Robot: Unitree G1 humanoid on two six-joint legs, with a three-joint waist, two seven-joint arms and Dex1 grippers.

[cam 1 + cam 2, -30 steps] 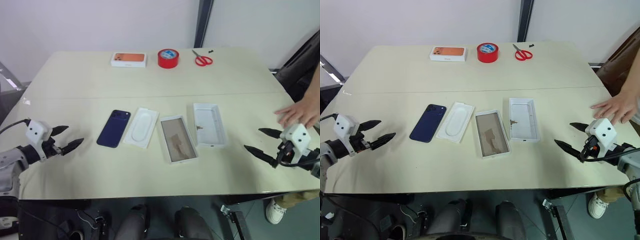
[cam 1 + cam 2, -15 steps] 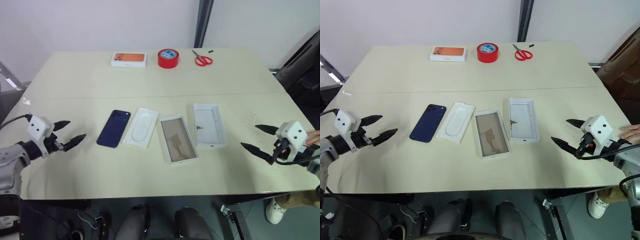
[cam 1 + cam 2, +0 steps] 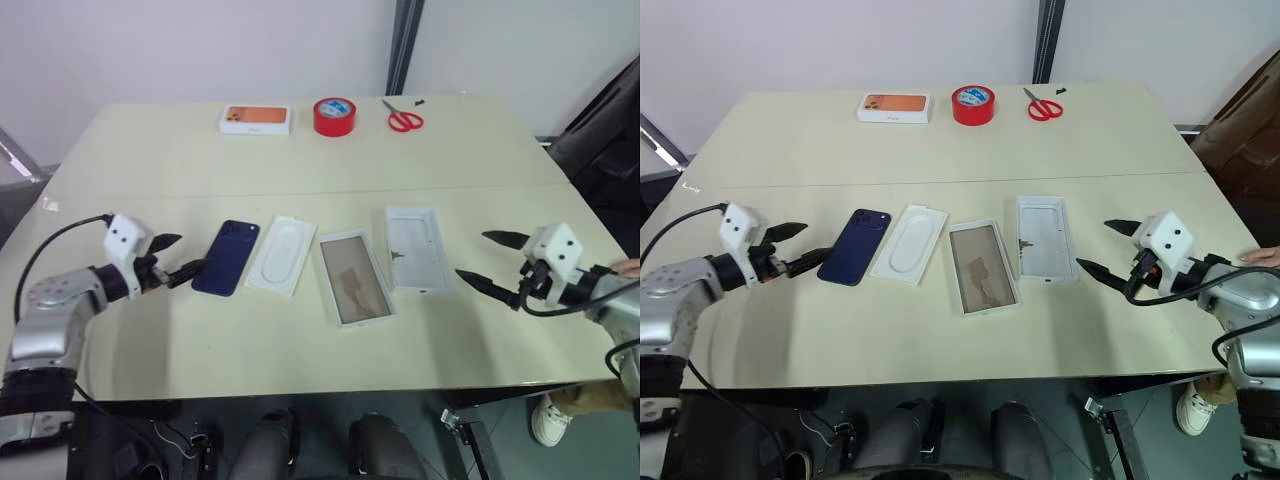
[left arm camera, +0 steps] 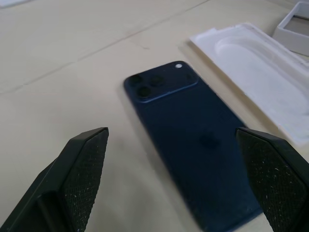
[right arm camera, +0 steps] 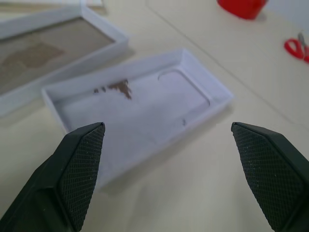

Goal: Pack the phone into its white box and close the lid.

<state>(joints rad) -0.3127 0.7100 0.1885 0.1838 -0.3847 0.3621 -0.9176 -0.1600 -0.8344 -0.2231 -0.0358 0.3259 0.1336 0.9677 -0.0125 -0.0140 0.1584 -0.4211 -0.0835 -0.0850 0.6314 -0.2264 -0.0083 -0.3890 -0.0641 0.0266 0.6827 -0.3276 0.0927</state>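
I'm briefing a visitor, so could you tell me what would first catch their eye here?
A row lies mid-table: the phone, a white insert, the white box and the lid. An open tool flanks each end, the left tool beside the phone. The red tape roll stands out at the far edge.

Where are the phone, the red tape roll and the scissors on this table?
phone (image 3: 226, 258): left eye view, middle of its dark blue back.
red tape roll (image 3: 335, 116): left eye view, its top face.
scissors (image 3: 405, 120): left eye view, the red handles.

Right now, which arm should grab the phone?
Left. Its open gripper sits right beside the phone. The right gripper is far across, by the lid.
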